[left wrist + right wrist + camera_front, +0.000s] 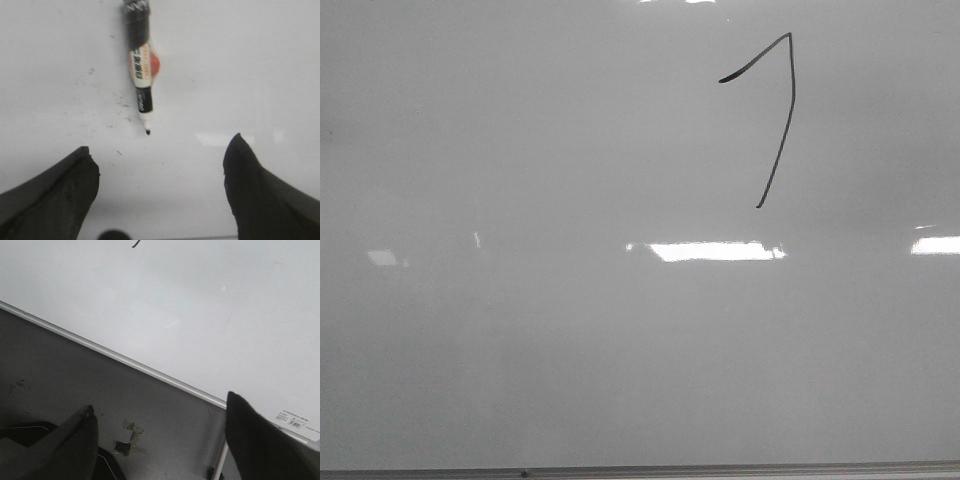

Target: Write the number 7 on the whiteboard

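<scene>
We see the whiteboard (520,330), glossy, pale grey and flat, with bright rectangular reflections across it and a thin metal frame strip (720,469) along its near edge. The number 7 (788,110) sits in the upper right of the front view: a thin black line, a short slanted top stroke rising to a sharp corner, then a long, slightly curved downstroke whose foot slants down and leftward. Our left gripper (160,190) hangs with its dark, tapered fingers wide apart, holding nothing; beyond them a marker (141,75) lies flat on the board, its black tip pointing toward the gripper. Our right gripper (160,440) is spread apart too, over dark grey floor beside the board's edge.
</scene>
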### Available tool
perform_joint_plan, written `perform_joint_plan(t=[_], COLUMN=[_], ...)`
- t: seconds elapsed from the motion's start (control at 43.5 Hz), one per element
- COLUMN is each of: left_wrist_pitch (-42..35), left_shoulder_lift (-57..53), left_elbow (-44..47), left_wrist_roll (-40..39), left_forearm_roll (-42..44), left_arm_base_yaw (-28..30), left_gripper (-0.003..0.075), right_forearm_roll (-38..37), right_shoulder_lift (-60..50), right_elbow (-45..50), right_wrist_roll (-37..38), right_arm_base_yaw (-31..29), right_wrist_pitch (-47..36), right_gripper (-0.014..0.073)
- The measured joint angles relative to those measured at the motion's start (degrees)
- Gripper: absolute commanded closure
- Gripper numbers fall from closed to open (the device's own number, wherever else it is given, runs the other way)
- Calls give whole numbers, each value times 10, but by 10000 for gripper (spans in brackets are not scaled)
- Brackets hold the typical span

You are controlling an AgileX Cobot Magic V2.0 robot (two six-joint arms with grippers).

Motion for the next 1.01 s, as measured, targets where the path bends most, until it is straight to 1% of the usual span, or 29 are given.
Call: perform_joint_plan(t=[0.115, 0.23, 0.345, 0.413, 0.482, 0.551, 0.643, 0.735, 0.781, 0.85, 0.942, 1.011], left_wrist_pitch=[70, 110, 125, 127, 127, 127, 127, 127, 127, 127, 127, 127], left_shoulder_lift=[-54, -96, -127, -132, -133, -133, -133, -133, -133, -133, -133, -133], left_elbow=[-6, -6, -6, -6, -6, -6, -6, -6, -6, -6, -6, -6], left_wrist_roll=[4, 5, 5, 5, 6, 7, 10, 11, 11, 17, 42, 51], left_forearm_roll=[-21, -49, -66, -67, -68, -68, -68, -68, -68, -68, -68, -68], left_arm_base_yaw=[-61, -109, -148, -158, -163, -163, -163, -163, -163, -163, -163, -163], left_gripper=[209, 209, 209, 218, 268, 346, 475, 572, 621, 675, 733, 741], right_forearm_roll=[-1, -2, -2, -2, -2, -2, -2, -4, -4, -4, -4, -4], right_shoulder_lift=[-18, -26, -26, -26, -26, -26, -26, -26, -26, -26, -26, -26], right_elbow=[15, 21, 21, 21, 21, 21, 21, 21, 21, 21, 21, 21], right_wrist_roll=[8, 9, 10, 9, 9, 9, 9, 10, 10, 10, 11, 11], right_arm_base_yaw=[0, 0, 0, 0, 0, 0, 0, 0, 0, 0, 0, 0], right_wrist_pitch=[-13, -17, -25, -33, -36, -36, -38, -38, -38, -38, -38, -39], right_gripper=[43, 43, 48, 98, 199, 321, 480, 586, 626, 665, 659, 659])
